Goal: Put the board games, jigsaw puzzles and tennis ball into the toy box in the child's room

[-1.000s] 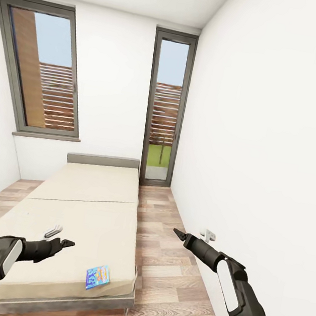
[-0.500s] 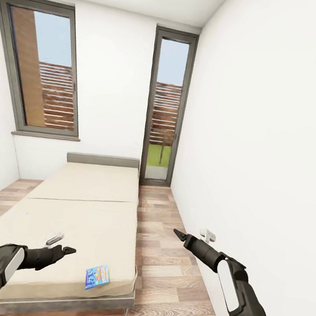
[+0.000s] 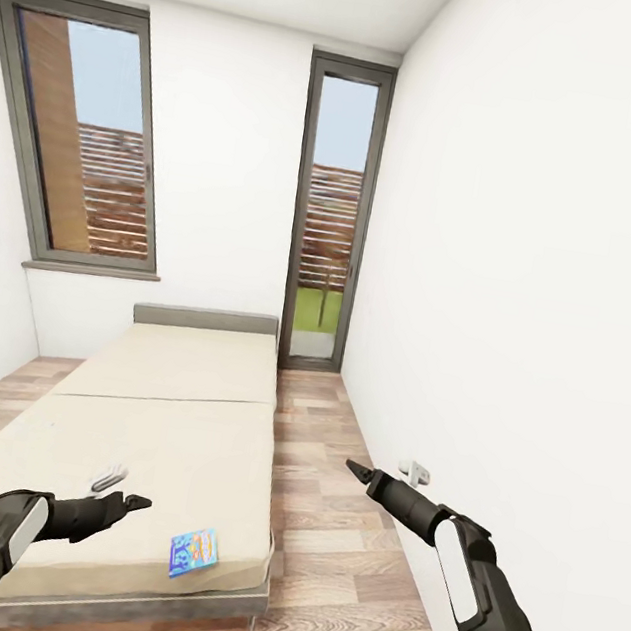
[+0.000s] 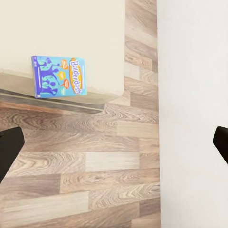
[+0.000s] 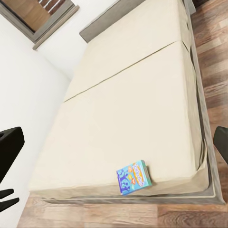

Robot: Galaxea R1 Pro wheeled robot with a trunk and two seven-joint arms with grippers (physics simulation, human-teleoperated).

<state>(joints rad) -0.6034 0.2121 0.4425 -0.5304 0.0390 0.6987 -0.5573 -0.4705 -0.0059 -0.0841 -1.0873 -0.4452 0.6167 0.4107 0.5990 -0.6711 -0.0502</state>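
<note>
Since a second ago, the left arm has been lowered and drawn slightly back over the near part of the bed, while nothing else has shifted. Nearest, the left gripper [image 3: 133,503] is held above the cream mattress [image 3: 169,415], its fingertips seen far apart at the edges of the left wrist view, so it is spread wide and holds nothing. Just beside it, toward the mattress's near right corner, a small blue board game [image 3: 195,552] lettered Balderdash [image 4: 58,76] is laid flat, close to the bed's foot edge. A small pale grey part of the left wrist is seen just beyond the left gripper. To the right, the right gripper [image 3: 354,466] is held above the brown wood-plank floor [image 3: 325,519], well apart from the bed; its dark fingertips are set at opposite edges of the right wrist view, so it too is wide and empty. A white part of the right wrist is seen against the right wall. Farther off, the mattress is divided by a seam into two panels, ending at a grey headboard [image 3: 206,320]. Beyond, a grey-framed window [image 3: 85,134] and a tall glazed door [image 3: 332,212] are set in the white far wall.
</note>
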